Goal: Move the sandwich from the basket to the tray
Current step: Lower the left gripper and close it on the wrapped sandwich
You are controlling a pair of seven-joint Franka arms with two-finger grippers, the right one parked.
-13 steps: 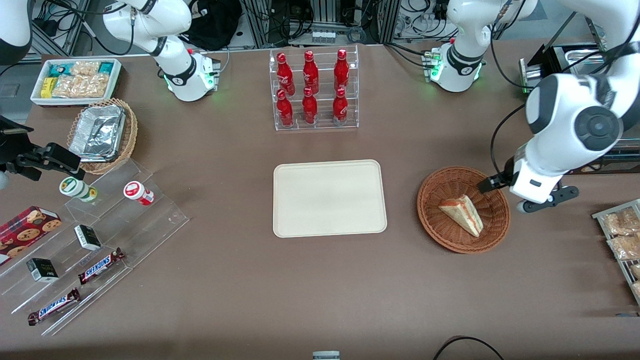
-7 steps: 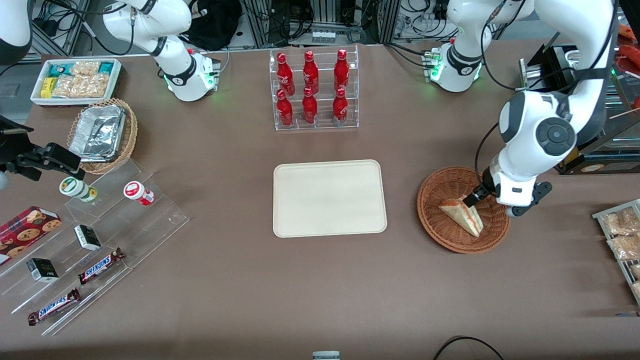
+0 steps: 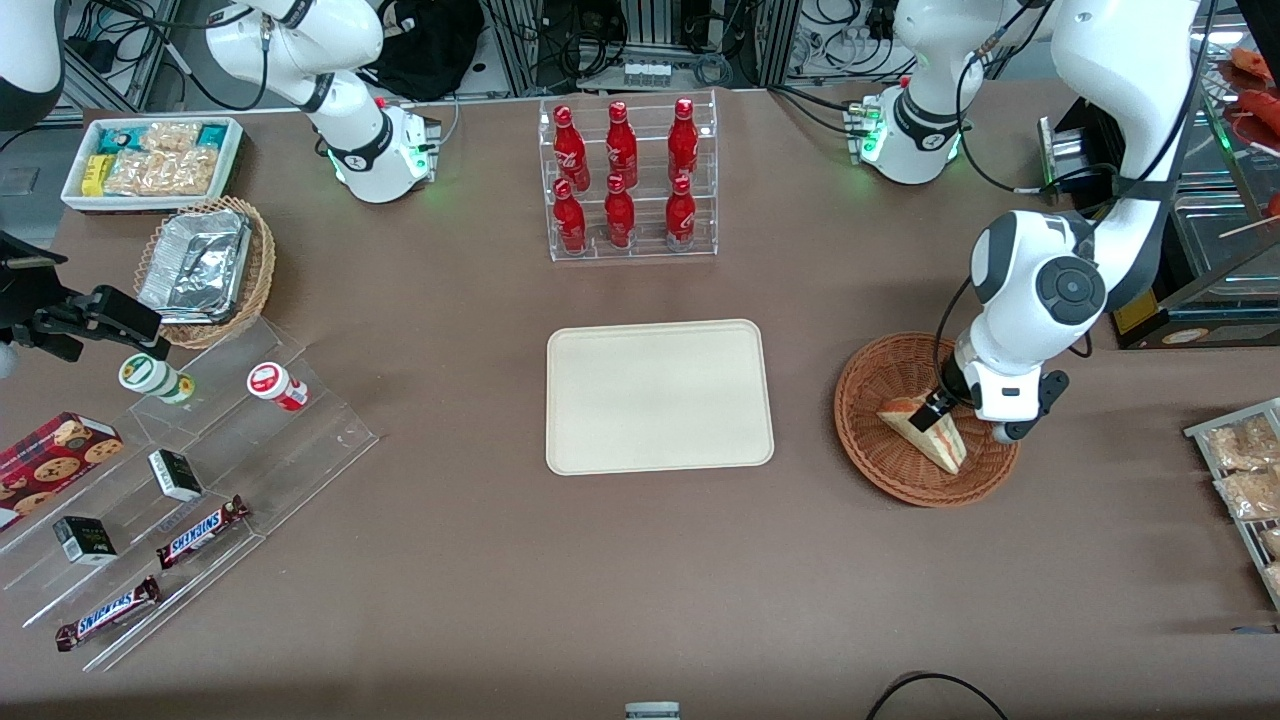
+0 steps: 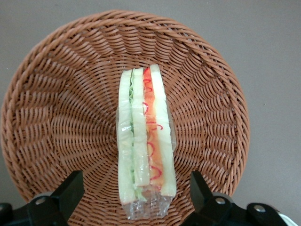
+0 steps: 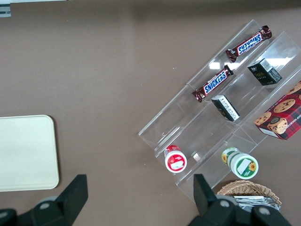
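The left arm's gripper hangs low over the basket, its two black fingers spread wide and set one on each side of the sandwich, neither touching it in the wrist view. The sandwich, a plastic-wrapped wedge of white bread with green and orange-red layers, lies inside the reddish-brown woven basket directly beneath the gripper (its layered edge faces up between the fingers). In the front view the wedge shows partly under the gripper's fingertip, its pointed end reaching nearer the front camera than the gripper.

The cream tray sits flat on the brown table, well apart from the gripper toward the parked arm's end, with nothing on it. Farther from the front camera than both the gripper and the tray stands a clear rack of red bottles. Much farther toward the parked arm's end lie a lighter wicker basket with foil containers, a white bin of snack packets, and a clear stepped display carrying Snickers bars, small dark boxes and two small jars. Just past the gripper at the working arm's end, packets of snacks rest at the table edge.
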